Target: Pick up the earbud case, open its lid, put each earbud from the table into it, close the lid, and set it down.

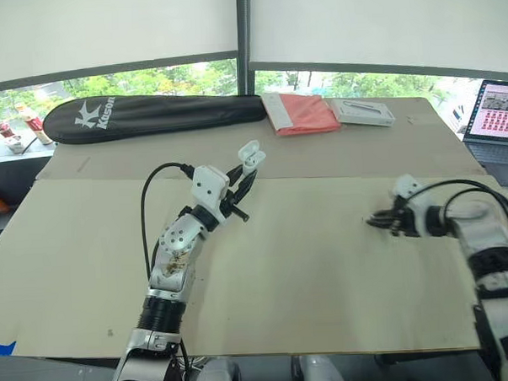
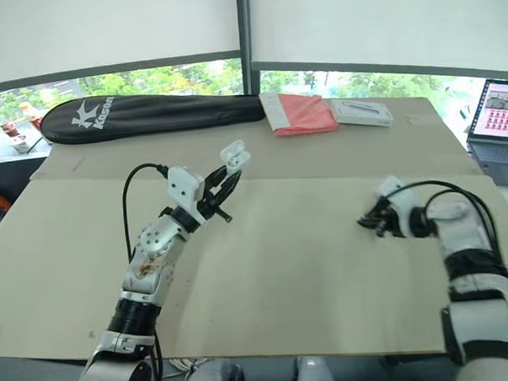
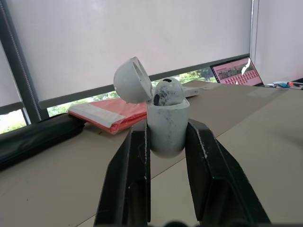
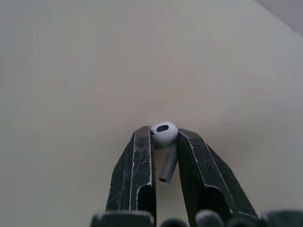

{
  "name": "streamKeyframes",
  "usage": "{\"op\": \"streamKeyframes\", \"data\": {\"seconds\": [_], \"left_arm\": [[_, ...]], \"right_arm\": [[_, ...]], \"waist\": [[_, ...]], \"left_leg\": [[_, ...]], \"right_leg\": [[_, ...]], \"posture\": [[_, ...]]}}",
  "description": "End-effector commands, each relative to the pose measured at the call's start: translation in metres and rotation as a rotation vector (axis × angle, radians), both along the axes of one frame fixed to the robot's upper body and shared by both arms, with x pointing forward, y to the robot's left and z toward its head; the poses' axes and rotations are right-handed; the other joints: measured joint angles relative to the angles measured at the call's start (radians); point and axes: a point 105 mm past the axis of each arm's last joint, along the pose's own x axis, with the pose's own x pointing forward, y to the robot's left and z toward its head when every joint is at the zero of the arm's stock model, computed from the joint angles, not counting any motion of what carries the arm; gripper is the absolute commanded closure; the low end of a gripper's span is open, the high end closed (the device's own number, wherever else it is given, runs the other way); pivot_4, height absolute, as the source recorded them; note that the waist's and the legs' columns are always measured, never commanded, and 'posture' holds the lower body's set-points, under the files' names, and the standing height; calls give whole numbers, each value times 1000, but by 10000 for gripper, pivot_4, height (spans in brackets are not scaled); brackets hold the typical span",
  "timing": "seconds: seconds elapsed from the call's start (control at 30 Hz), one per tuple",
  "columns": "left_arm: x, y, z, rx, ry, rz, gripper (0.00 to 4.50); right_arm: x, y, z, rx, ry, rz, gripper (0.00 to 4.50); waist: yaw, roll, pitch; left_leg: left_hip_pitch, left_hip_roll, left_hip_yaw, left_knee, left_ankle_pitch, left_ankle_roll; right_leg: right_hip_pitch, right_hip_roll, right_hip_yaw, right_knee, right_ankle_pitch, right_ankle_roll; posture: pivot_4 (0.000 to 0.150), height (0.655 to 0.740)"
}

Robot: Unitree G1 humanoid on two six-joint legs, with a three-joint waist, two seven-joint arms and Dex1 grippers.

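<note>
A wide, pale tan desk (image 1: 308, 272) runs up to a row of windows with white blinds (image 1: 104, 28) drawn most of the way down, and green trees show through the strip of glass below them. Along the desk's far edge lie a long black racket bag (image 1: 149, 115), a red folder (image 1: 301, 114) and a flat white box (image 1: 364, 111). An open laptop (image 1: 497, 117) stands off the far right corner, and some bottles (image 1: 32, 122) stand beyond the far left one. The left claw (image 1: 247, 176) is raised over the middle-left of the desk and is clamped on the lower body of the white earbud case (image 3: 166, 127). The case's long axis runs in line with the fingers, its open mouth pointing up and away toward the windows. Its lid (image 3: 131, 80) is swung back on the hinge and leans off to one side. One earbud (image 3: 168, 91) sits in the case, its rounded head rising above the rim. The right claw (image 1: 380, 221) is low over the right part of the desk, well apart from the case, and is pinching the second earbud (image 4: 164, 135). That earbud's head sits between the fingertips, and its stem slants back toward the wrist. Whether it touches the desk cannot be told.
</note>
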Motion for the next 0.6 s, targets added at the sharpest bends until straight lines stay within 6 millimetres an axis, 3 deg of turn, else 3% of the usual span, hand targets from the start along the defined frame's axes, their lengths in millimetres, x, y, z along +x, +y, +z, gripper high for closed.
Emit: {"op": "streamKeyframes", "data": {"seconds": [0.03,0.2,0.37,0.6], "left_arm": [[-8,-3,13,-22,-60,-11,39575],[-11,-5,13,-31,-58,-19,39575],[-10,-2,14,-30,-63,-3,39575],[-14,5,12,-20,-63,20,39575]], "right_arm": [[-38,-16,4,-122,123,98,41836],[-82,-56,-10,-333,264,145,41836],[-91,-75,-20,-439,289,164,41836],[-108,-86,-24,-499,361,236,41836]], "waist": [[1,0,0],[-6,0,0],[-7,0,0],[4,-1,0]], "left_leg": [[0,0,0,0,-1,1],[1,0,1,6,-2,2],[16,2,0,5,-2,2],[14,0,0,6,-5,6]], "right_leg": [[0,0,0,0,0,0],[2,-1,0,-1,0,1],[19,0,0,-5,-10,2],[21,-2,0,-8,-3,2]], "posture": [[1500,7400],[1500,7400],[1500,7400],[1500,7400]]}}
